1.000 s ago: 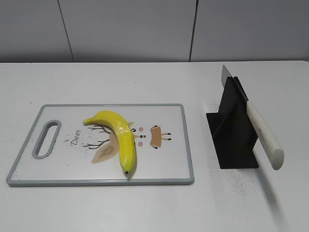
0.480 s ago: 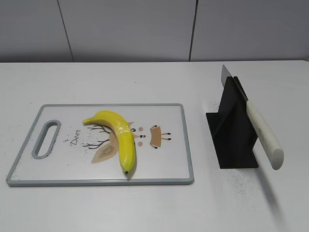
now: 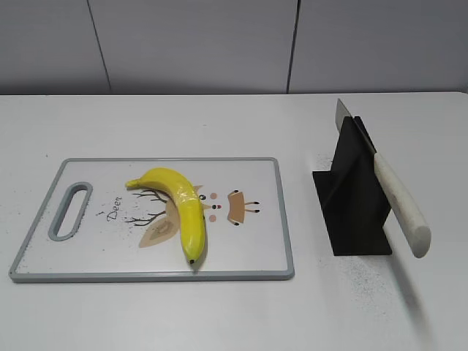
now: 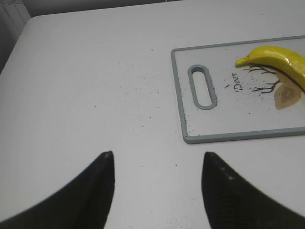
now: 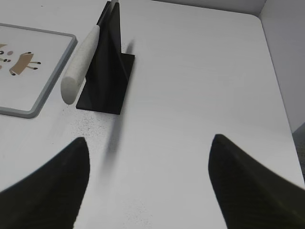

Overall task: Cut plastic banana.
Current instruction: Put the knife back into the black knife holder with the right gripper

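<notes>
Exterior: frontal, slanted down. Wrist views: high, forward; share cutting board (image 3: 256, 219) edges.

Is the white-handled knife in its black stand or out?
In: the white-handled knife rests slanted in the black stand, blade tip poking above.

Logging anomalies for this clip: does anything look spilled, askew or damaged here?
Only fine dark specks scattered on the white table, left of the cutting board and near the black knife stand. The plastic banana lies whole on the board; the knife rests slanted in its stand, as intended.
</notes>
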